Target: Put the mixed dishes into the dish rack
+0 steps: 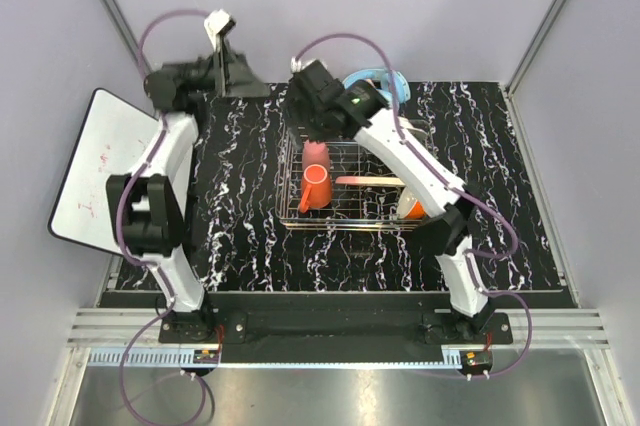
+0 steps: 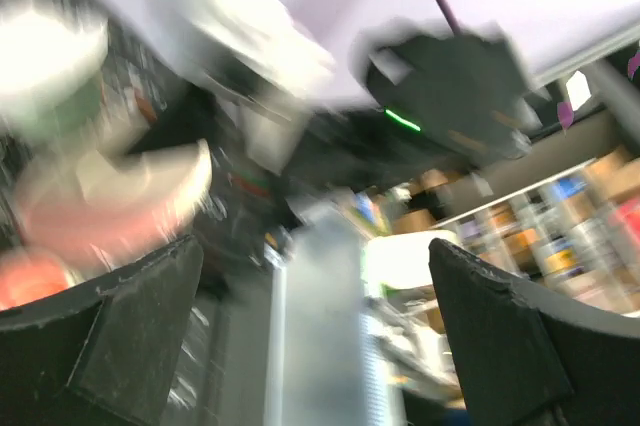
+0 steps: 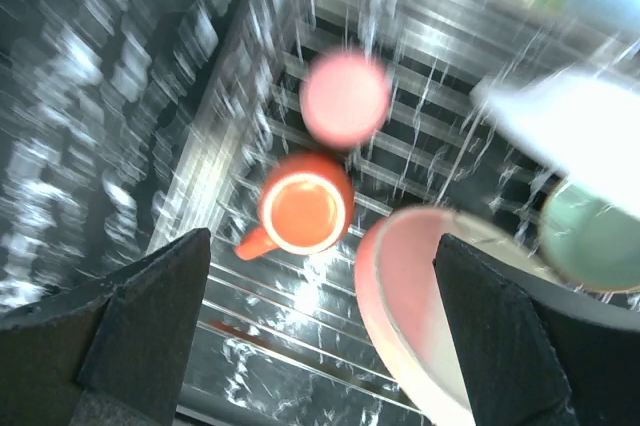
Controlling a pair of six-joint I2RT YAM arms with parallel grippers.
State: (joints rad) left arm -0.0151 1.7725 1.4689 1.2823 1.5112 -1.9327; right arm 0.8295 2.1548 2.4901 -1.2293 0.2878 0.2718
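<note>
The dish rack point(image 1: 352, 218) stands mid-table on the black marbled mat. In it are a salmon-pink cup point(image 1: 317, 153), a mug with an orange handle point(image 1: 315, 189), a pink-and-cream plate point(image 1: 370, 180) on edge and an orange-outside bowl point(image 1: 410, 208). My right gripper point(image 1: 303, 118) hovers open over the rack's far left corner. Its blurred wrist view looks down on the cup point(image 3: 345, 98), the mug point(image 3: 303, 213), the pink plate point(image 3: 420, 296), a pale green bowl point(image 3: 590, 236) and a white plate point(image 3: 560, 121), with nothing between the right gripper point(image 3: 320, 336) fingers. My left gripper point(image 1: 240, 76) point(image 2: 315, 326) is open and empty at the far left.
Light blue headphones point(image 1: 385, 81) lie behind the rack, partly under my right arm. A white board point(image 1: 100, 166) with red marks leans off the table's left side. Pale lavender walls close in on the back and sides. The left wrist view is heavily blurred.
</note>
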